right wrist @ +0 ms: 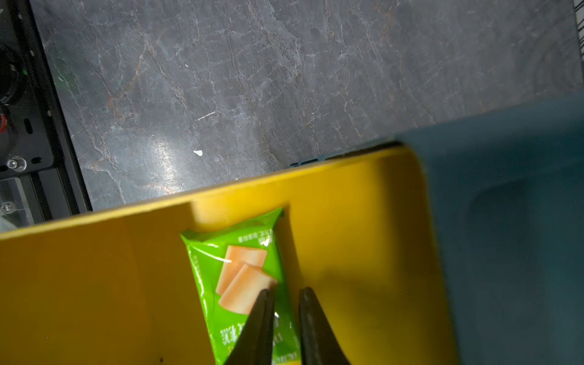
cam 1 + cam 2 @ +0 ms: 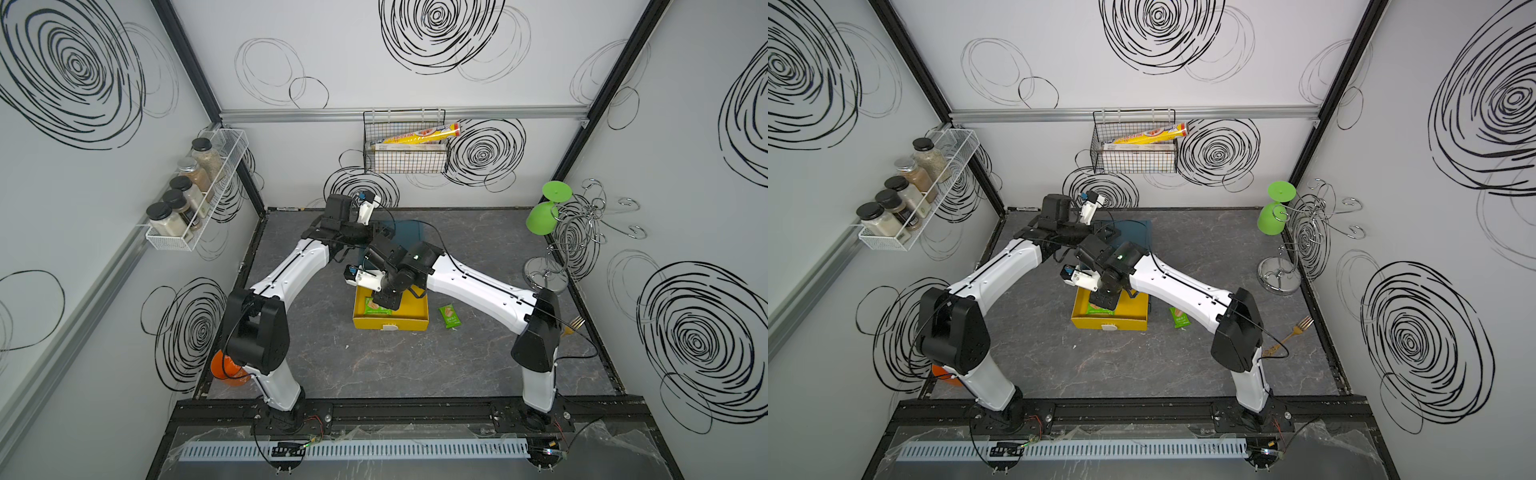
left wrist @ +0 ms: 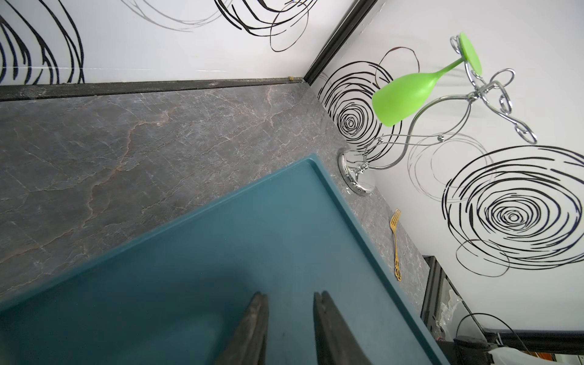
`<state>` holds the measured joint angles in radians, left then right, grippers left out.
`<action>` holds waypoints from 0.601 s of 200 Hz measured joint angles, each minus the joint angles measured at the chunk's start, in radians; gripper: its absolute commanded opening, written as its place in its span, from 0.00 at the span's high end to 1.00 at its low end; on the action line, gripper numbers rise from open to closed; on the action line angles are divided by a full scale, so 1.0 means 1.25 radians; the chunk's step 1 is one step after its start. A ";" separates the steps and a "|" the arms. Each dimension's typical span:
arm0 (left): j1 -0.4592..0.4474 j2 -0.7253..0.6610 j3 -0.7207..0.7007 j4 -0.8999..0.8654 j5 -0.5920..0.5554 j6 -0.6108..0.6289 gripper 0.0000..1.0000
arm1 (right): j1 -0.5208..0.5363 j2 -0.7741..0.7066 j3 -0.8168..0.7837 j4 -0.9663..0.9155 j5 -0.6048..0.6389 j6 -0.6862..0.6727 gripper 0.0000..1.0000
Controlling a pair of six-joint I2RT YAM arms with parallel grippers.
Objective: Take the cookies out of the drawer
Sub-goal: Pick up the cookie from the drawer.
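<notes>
My right gripper [image 1: 286, 290] is above the yellow drawer [image 1: 363, 237], jaws narrow over one green cookie packet [image 1: 234, 278]; they do not pinch it. A second green packet [image 2: 449, 316] lies on the table [image 2: 374, 365] just beside the drawer. My left gripper [image 3: 290, 293] hangs slightly parted, holding nothing, above the teal cabinet [image 3: 221, 252].

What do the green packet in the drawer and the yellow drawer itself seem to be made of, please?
Green packet: likely glossy plastic film, judging by bright glints and a crimped end. Yellow drawer: matte, smooth, no glare; plastic or coated card, unclear.
</notes>
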<state>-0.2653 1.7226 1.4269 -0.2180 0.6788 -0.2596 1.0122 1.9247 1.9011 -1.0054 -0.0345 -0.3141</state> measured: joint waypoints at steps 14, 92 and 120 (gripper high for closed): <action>0.000 0.000 0.000 0.000 0.000 0.000 0.67 | 0.000 -0.025 -0.012 0.013 -0.006 0.004 0.83; 0.000 0.000 0.000 0.000 0.000 0.000 0.66 | 0.000 -0.123 -0.047 0.058 -0.033 0.013 0.63; 0.000 -0.002 0.001 0.005 0.012 -0.006 0.49 | 0.000 -0.124 -0.074 0.060 -0.047 0.011 0.39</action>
<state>-0.2653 1.7206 1.4281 -0.2123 0.6933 -0.2672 1.0122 1.7702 1.8084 -0.9298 -0.0929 -0.3004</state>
